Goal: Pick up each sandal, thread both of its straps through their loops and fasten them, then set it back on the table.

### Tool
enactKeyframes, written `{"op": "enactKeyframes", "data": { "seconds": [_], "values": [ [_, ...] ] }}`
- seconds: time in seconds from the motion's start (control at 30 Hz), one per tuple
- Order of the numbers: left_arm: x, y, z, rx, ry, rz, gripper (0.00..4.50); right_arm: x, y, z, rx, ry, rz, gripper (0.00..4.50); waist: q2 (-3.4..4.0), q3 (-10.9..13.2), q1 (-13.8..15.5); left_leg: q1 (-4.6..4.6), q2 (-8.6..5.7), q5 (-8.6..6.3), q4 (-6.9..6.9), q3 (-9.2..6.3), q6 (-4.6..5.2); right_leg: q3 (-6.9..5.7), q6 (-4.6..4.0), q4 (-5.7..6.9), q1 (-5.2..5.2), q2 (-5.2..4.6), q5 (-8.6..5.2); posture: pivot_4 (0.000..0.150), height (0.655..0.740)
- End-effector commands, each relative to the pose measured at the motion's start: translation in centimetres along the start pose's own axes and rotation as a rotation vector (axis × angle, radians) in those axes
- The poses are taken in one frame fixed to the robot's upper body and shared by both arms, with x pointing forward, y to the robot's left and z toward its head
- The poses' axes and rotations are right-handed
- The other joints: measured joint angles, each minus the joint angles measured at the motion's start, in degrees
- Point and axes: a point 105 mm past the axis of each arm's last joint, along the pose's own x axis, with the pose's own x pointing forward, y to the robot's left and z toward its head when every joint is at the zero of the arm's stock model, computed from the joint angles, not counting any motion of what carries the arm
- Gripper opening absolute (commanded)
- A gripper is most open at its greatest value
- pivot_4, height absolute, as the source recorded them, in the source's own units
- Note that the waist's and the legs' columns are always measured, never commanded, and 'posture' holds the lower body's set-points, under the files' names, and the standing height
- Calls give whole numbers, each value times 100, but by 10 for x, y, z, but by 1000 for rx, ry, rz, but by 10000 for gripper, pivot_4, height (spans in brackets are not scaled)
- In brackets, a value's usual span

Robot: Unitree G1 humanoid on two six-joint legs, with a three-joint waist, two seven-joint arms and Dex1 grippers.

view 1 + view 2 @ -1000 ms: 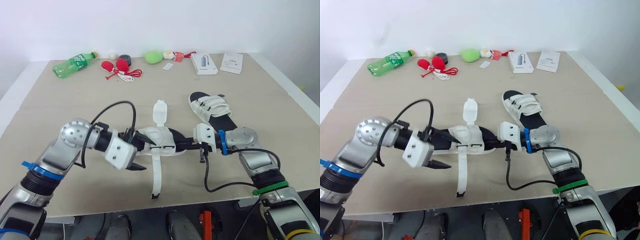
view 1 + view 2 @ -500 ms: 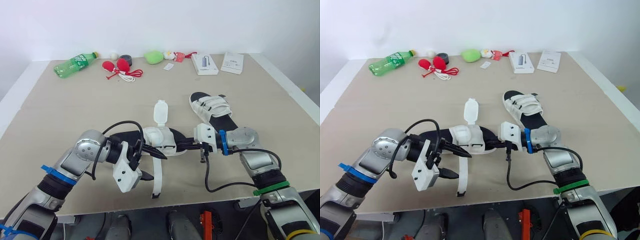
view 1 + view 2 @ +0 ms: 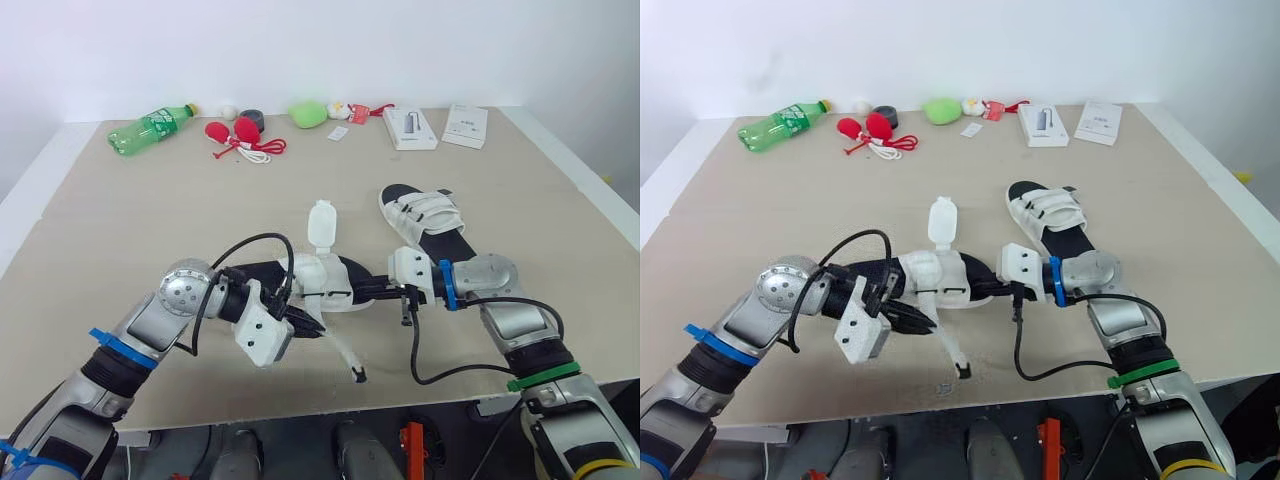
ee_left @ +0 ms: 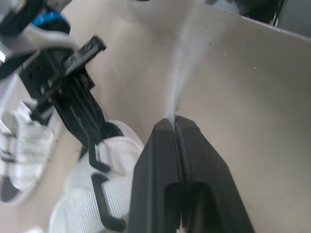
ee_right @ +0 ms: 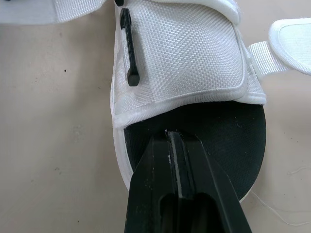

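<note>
Both grippers are pinched closed, the right gripper on the sole rim of the open sandal between them, the left gripper on its loose strap trailing past its tips, so a hard tug could slip either grip.

**Left gripper**: a second ago it was beside the sandal on its left-edge side, with the fingers clear of the loose strap. It has since swung in under the sandal's near side, and the fingers are now pinched together on that strap.

**Loose strap**: it formerly ran straight from the sandal toward the near edge of the desk. It now slants toward the near right corner, and its dark tip has shifted rightward along that edge.
</note>
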Motion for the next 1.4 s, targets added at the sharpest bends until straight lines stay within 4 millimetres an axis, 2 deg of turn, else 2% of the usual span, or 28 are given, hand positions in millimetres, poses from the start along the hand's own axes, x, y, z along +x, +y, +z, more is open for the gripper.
{"op": "enactKeyframes", "data": {
  "seconds": [0.03,0.13,0.27,0.37,0.47,0.63,0.7,0.9,1.07,1.4],
  "values": [
    [-1,4,7,42,-17,-6,617,-2,3,-10,19,48,13,0,0,0,1,0,0,0,0,0,0,0,-2,0,0,0,-1,1500,7400],
    [0,5,9,52,-23,-5,617,-1,3,-10,19,45,13,0,0,0,2,0,0,0,1,0,0,0,-3,0,0,0,-1,1500,7400],
    [-2,9,11,-21,-53,36,617,-1,3,-10,19,45,13,0,0,0,2,0,0,0,1,0,0,0,-5,0,0,0,-2,1500,7400],
    [-18,45,9,-268,-119,217,617,-1,4,-10,20,46,14,0,0,0,2,-1,0,0,1,0,0,0,-3,0,0,0,-2,1500,7400],
    [-27,61,7,-501,-191,302,617,-1,3,-10,20,48,13,0,1,1,0,-2,1,1,8,-4,1,-3,-1,3,0,3,-1,1500,7400],
    [-31,63,6,-803,-287,346,617,0,2,-10,17,47,13,0,1,0,-5,0,1,0,5,-4,1,-3,19,3,1,3,4,1500,7400],
    [-34,60,2,-950,-326,360,617,0,1,-9,15,47,11,0,1,0,-7,0,0,0,4,-4,1,-4,19,3,0,3,4,1500,7400],
    [-46,62,-14,-1248,-424,478,617,-1,-1,-9,12,50,10,0,1,1,-4,0,0,2,10,-6,-2,-5,24,4,2,3,12,1500,7400],
    [-48,61,-28,-1297,-394,560,617,-1,0,-9,11,48,13,0,1,0,-3,1,0,5,10,-6,-6,-6,23,4,1,4,16,1500,7400],
    [-46,54,-42,-1324,-347,613,617,-1,0,-7,5,46,12,0,1,0,-3,1,-1,7,9,-6,-10,-6,22,3,1,3,17,1500,7400]
  ]
}}
